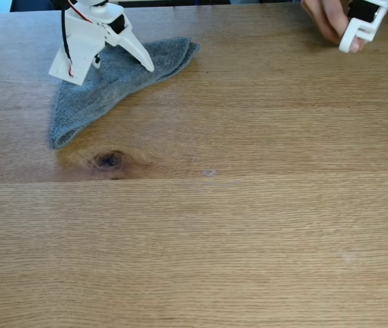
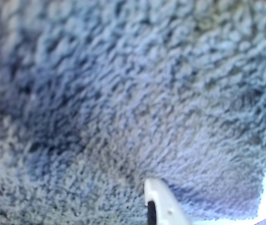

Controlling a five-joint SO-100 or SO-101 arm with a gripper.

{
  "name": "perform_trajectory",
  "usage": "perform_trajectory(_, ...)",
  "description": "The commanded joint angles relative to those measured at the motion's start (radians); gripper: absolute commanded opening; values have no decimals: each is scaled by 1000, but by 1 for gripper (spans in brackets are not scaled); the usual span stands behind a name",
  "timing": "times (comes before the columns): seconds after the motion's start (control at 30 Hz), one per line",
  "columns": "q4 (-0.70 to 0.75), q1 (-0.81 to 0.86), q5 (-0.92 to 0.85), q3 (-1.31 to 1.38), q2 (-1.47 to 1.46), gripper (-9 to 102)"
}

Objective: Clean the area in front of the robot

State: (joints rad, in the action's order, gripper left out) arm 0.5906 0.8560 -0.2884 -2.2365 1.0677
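In the fixed view my white gripper (image 1: 108, 68) stands at the top left of the oak tabletop (image 1: 248, 225), over a grey terry cloth (image 1: 105, 85). Its jaws are spread wide and it is open: one pointed finger (image 1: 139, 55) reaches right across the cloth, while the blocky white plate at the cloth's left edge is the wrist camera's mount. Thin red and black wires run up from it. The wrist view looks at the cloth (image 2: 123, 93) from very close and is blurred, with one white fingertip (image 2: 160, 199) touching the fabric at the bottom.
A dark knot (image 1: 108, 159) lies just below the cloth, and a plank seam (image 1: 283, 179) runs straight across the table. At the top right a person's hand (image 1: 324, 17) holds a white and black device (image 1: 363, 24). Bare wood spreads below and to the right.
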Motion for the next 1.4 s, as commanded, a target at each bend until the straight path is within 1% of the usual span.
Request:
perform_trajectory(0.0, 17, -28, 32, 236, -109, 48)
perform_trajectory(0.17, 80, -63, 89, 360, -169, 42)
perform_trajectory(0.27, 89, -92, 118, 396, -170, 36)
perform_trajectory(0.47, 80, -149, 153, 405, -135, 26)
perform_trajectory(0.6, 87, -184, 181, 405, -78, 18)
perform_trajectory(0.73, 140, -229, 212, 393, 20, 10)
perform_trajectory(0.87, 216, -273, 233, 370, 146, 12)
perform_trajectory(0.97, 247, -304, 238, 345, 250, 9)
perform_trajectory(1.17, 242, -342, 239, 284, 482, 0)
perform_trajectory(1.37, 342, -385, 264, 236, 718, 0)
